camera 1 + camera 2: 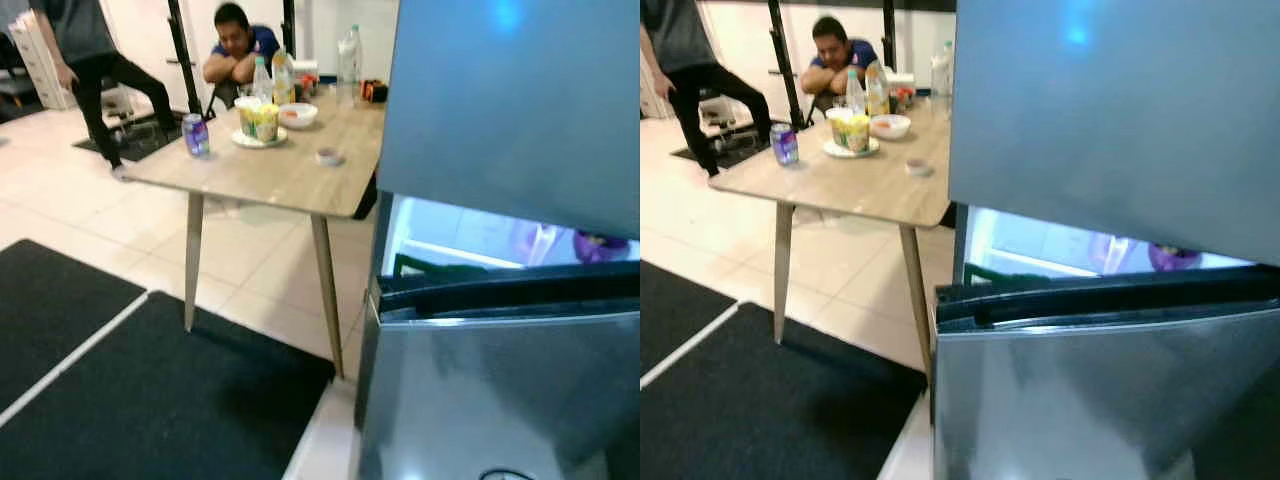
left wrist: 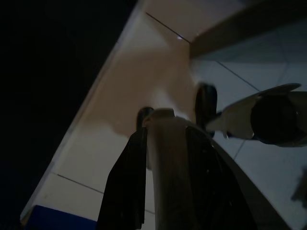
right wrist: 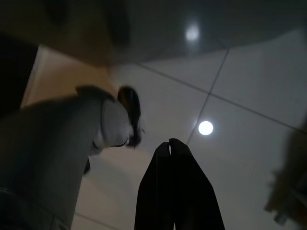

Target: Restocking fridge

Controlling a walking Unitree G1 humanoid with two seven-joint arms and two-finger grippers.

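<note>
Right gripper (image 3: 169,143) fingers pressed together, empty; left gripper (image 2: 175,112) fingers apart, empty. Fridge (image 1: 500,380) right of frame, ajar, purple item (image 1: 598,245) inside, perhaps bag. Table (image 1: 270,175) upper left: white bowl (image 1: 298,115), bottles (image 1: 272,78), can (image 1: 196,135).

No legible text, can (image 1: 196,135) & bottle (image 1: 283,80) labels prob. too blurred to read

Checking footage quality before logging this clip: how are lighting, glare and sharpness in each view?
Eye views: soft, slightly blurred; fridge door carries a blue-white glare spot, its interior glows bright, table evenly lit. Left wrist view: dark and shaded, left gripper dim against pale tiles. Right wrist view: dim, lamp reflections on floor tiles, right gripper a silhouette.
</note>
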